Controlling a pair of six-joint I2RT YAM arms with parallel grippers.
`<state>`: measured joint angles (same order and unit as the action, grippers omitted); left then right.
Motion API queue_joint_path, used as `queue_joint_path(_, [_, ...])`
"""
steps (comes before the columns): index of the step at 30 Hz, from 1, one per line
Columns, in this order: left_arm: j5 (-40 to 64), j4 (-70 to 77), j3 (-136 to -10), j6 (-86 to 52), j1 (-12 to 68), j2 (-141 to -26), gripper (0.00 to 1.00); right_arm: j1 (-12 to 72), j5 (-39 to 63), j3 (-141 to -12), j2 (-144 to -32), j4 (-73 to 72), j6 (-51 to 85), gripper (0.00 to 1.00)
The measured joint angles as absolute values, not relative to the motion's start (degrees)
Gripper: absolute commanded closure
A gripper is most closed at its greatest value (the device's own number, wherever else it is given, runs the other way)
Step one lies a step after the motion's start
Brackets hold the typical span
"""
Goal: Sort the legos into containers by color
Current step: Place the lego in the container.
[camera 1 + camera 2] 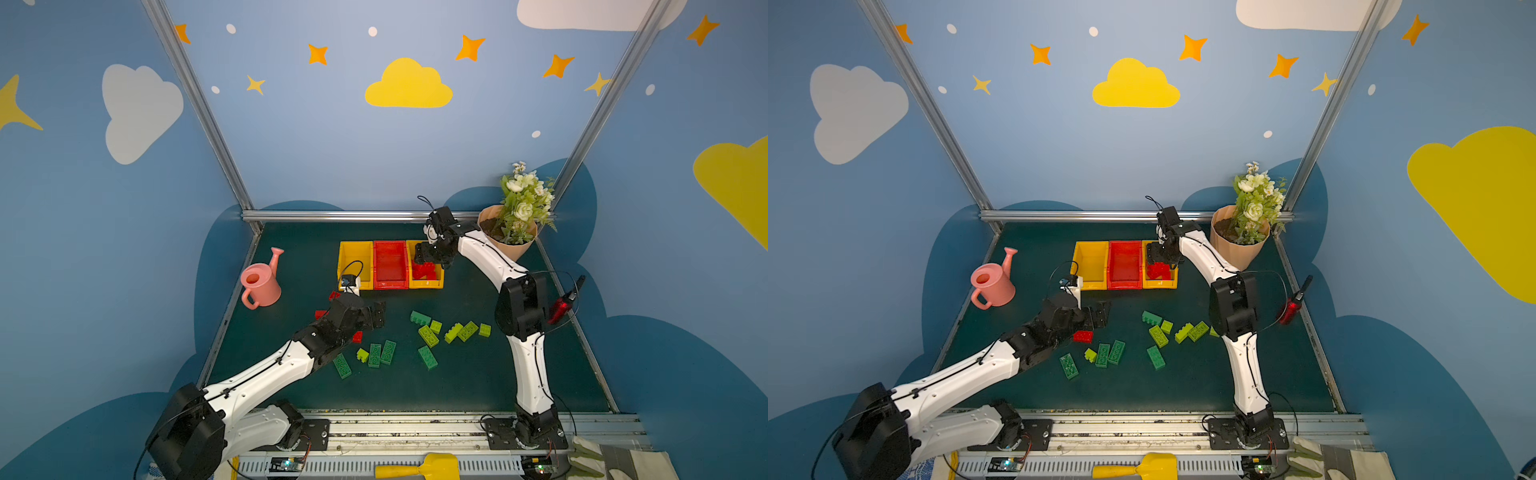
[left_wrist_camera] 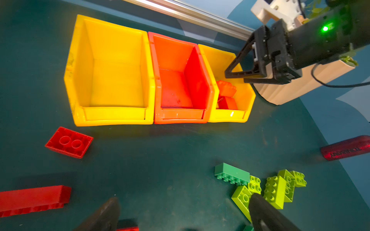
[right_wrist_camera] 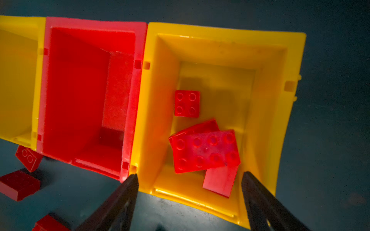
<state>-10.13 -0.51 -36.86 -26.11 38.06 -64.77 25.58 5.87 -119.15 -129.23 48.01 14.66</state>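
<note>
Three containers stand in a row at the back: an empty yellow bin (image 1: 355, 262), an empty red bin (image 1: 390, 264) and a yellow bin (image 1: 426, 284) holding red legos (image 3: 204, 151). My right gripper (image 3: 190, 177) hovers open over this last bin, nothing between its fingers. My left gripper (image 2: 184, 199) is open above the mat, holding nothing. Loose red legos (image 2: 69, 142) lie beside and under the left arm. Dark green legos (image 1: 387, 352) and lime legos (image 1: 428, 336) are scattered in front of the bins.
A pink watering can (image 1: 259, 282) stands at the left. A peach flower pot (image 1: 509, 245) sits in the back right corner beside my right arm. A red-and-black tool (image 1: 563, 305) lies at the right edge. A metal rail (image 1: 353, 216) bounds the back.
</note>
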Motion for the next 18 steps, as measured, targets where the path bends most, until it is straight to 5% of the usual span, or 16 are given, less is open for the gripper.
queue_joint_path(8, [-11.05, -5.58, -38.17, -28.38, 33.47, -64.77, 0.00, 25.28, 7.53, -115.46, -125.08, 47.92, 14.48, 0.12])
queue_joint_path(18, [-13.65, -10.87, -42.61, -29.50, 23.70, -72.23, 0.00, 28.97, 9.23, -92.31, -98.85, 45.19, 13.96, 0.05])
